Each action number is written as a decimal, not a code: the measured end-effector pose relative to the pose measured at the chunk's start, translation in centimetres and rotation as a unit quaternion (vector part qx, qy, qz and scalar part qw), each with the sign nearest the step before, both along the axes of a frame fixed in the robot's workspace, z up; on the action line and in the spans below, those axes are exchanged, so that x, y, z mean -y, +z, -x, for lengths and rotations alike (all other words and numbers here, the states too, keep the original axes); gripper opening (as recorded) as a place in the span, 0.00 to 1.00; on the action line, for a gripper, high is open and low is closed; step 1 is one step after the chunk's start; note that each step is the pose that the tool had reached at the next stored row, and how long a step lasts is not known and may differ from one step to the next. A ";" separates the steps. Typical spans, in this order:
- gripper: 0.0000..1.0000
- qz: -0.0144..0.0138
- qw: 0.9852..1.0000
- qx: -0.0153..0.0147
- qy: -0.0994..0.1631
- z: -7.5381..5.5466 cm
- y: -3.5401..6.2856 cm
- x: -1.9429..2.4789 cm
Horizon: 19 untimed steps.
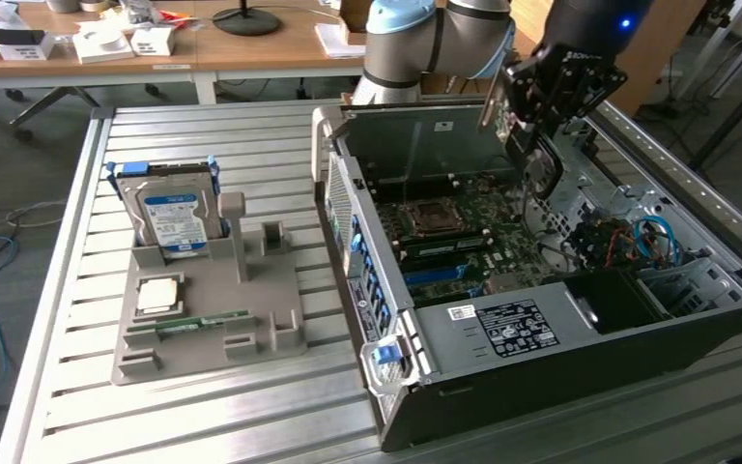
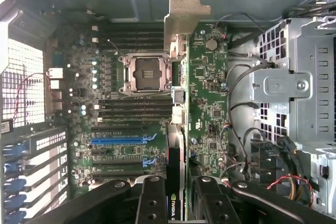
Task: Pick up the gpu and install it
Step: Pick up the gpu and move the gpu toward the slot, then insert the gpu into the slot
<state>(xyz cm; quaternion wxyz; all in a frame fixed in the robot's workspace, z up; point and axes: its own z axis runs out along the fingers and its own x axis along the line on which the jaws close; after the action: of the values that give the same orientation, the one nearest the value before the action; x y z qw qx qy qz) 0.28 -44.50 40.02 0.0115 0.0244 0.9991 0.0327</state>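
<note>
I see the gripper (image 1: 535, 135) on my arm hanging over the open computer case (image 1: 513, 377). The case lies on its side on a slatted metal table (image 1: 216, 425). The black fingers (image 2: 152, 200) are closed on the gpu (image 2: 176, 129) and hold the card on its edge above the green motherboard (image 1: 455, 237).

Through the wrist camera, the card appears as a thin dark strip. It runs across the board just beside the square processor socket (image 2: 144, 73). Its pale tan bracket (image 2: 185, 17) is at the end away from the fingers, near the case wall. A blue slot (image 2: 121, 140) lies on the board to one side of the card.

At the exterior view's left, well apart from the case, a grey holder (image 1: 262, 333) sits on the table. A hard drive (image 1: 175, 220) with a blue and white label stands upright in it. A narrow green memory stick (image 1: 204, 321) lies flat nearer the holder's front.
</note>
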 end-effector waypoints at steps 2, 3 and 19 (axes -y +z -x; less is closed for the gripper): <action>0.26 0.000 1.000 0.000 0.000 0.0 -0.17 -0.01; 0.26 0.000 1.000 0.000 0.000 0.0 -0.16 -0.01; 0.26 0.000 1.000 -0.001 0.001 -0.6 -0.63 0.00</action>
<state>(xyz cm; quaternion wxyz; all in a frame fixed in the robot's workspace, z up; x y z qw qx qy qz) 0.89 -44.49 39.39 0.0105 0.0230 0.9991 0.0327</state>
